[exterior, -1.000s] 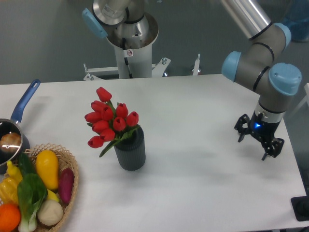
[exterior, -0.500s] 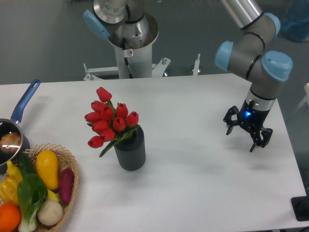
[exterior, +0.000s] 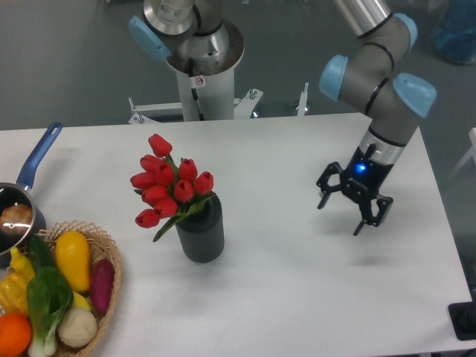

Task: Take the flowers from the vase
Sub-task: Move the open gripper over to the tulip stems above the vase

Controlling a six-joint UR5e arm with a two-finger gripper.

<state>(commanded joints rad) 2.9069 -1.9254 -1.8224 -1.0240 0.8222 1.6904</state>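
Observation:
The flowers (exterior: 166, 183) are a bunch of red tulip buds with green stems, standing in the vase (exterior: 201, 232), a small dark grey ribbed cylinder left of the table's middle. The bunch leans to the left and spreads wider than the vase. My gripper (exterior: 340, 216) is open and empty, held above the table well to the right of the vase, fingers pointing down.
A woven basket (exterior: 104, 255) of vegetables sits at the front left corner. A blue-handled saucepan (exterior: 22, 195) stands at the left edge. The arm's white base column (exterior: 199, 82) rises behind the table's back edge. The table's right edge is near the gripper.
The gripper has moved leftward over the table, toward the vase, staying open. The flowers and vase have not moved.

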